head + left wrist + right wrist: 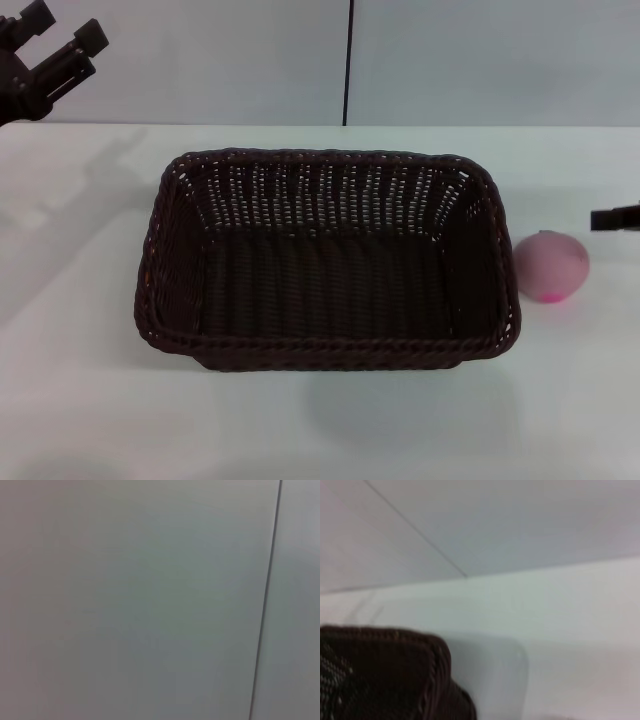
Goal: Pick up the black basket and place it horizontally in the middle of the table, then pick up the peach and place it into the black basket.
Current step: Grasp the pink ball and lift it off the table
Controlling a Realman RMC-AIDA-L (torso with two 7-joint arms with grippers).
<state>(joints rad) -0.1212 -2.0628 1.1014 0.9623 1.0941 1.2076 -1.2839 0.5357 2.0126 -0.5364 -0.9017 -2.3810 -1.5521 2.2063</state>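
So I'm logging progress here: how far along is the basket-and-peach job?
Not done yet: the black basket sits lengthwise across the middle of the table, with nothing inside. In hand: nothing. The left gripper is raised at the far left, and only a tip of the right gripper shows at the right edge. Left: the peach still lies on the table beside the basket's right end, not yet picked up.

Black basket [330, 258]: dark woven wicker, rectangular, upright, empty, long side across mid-table [80, 400]; peach [551, 265]: small pink round fruit, on table just beside basket's right end, outside it.
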